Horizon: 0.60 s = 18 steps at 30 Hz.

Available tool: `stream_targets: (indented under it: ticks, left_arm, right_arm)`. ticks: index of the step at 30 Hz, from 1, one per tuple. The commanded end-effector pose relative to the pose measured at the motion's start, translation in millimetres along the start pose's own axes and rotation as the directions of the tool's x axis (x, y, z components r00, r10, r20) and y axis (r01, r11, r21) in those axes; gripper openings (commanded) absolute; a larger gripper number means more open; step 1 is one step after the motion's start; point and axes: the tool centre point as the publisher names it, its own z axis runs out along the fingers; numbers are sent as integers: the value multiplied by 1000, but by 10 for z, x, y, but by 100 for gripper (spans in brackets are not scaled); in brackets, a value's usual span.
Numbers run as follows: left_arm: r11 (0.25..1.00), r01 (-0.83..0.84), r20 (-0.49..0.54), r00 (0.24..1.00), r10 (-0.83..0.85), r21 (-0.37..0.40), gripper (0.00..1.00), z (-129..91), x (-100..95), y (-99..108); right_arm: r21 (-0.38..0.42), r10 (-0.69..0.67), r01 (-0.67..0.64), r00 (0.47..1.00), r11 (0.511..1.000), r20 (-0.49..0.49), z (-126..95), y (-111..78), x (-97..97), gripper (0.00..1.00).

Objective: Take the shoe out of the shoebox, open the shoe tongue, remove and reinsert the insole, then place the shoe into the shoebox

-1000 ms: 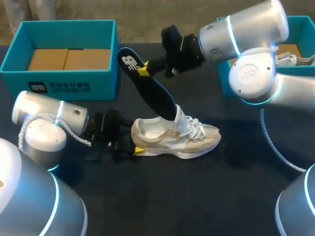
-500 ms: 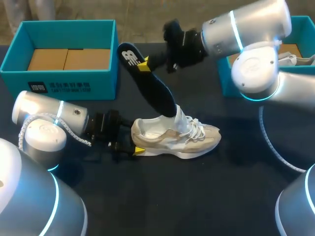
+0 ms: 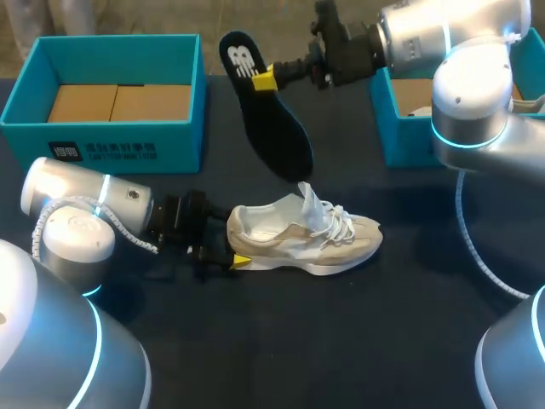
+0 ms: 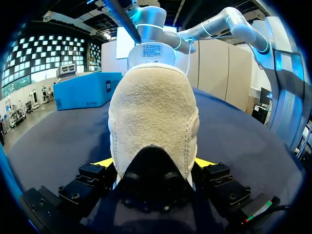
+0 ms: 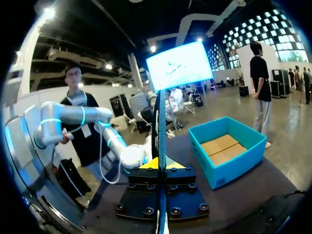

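Even overhead light makes the pale shoe [image 3: 300, 235] stand bright against the dark, nearly shadowless table [image 3: 358, 341] around it.

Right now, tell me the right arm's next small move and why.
Probably keep lifting the insole away from the shoe: it hangs fully clear in the right tool, the tongue stands open, and the left tool clamps the heel.

Counting now: two shoes [image 3: 302, 234], one dark insole [image 3: 268, 111]. Two teal shoeboxes: left shoebox [image 3: 102, 149], right shoebox [image 3: 400, 128]. Two cardboard panels [image 3: 83, 102] inside left one. Two arms: left arm [image 3: 77, 213], right arm [image 3: 460, 51]. Two tools: left tool [image 3: 232, 247], right tool [image 3: 266, 78]. One bench [image 3: 341, 341].
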Motion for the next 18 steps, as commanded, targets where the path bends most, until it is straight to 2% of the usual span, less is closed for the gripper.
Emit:
stream_targets:
  ticks: [1,8,13,18]
  left_arm:
    - [1000,0,0,1000,0,0,0,-2,-2,16]
    - [1000,0,0,1000,0,0,0,-2,-2,16]
    - [1000,0,0,1000,0,0,0,-2,-2,16]
    - [1000,0,0,1000,0,0,0,-2,-2,16]
  right_arm:
    - [-171,45,-51,998,984,-41,-15,53,77,0]
    - [-306,96,-119,992,945,-88,-47,323,215,0]
    - [-317,157,-198,976,928,-150,-74,459,334,0]
    - [-294,210,-258,960,920,-187,-124,541,455,0]
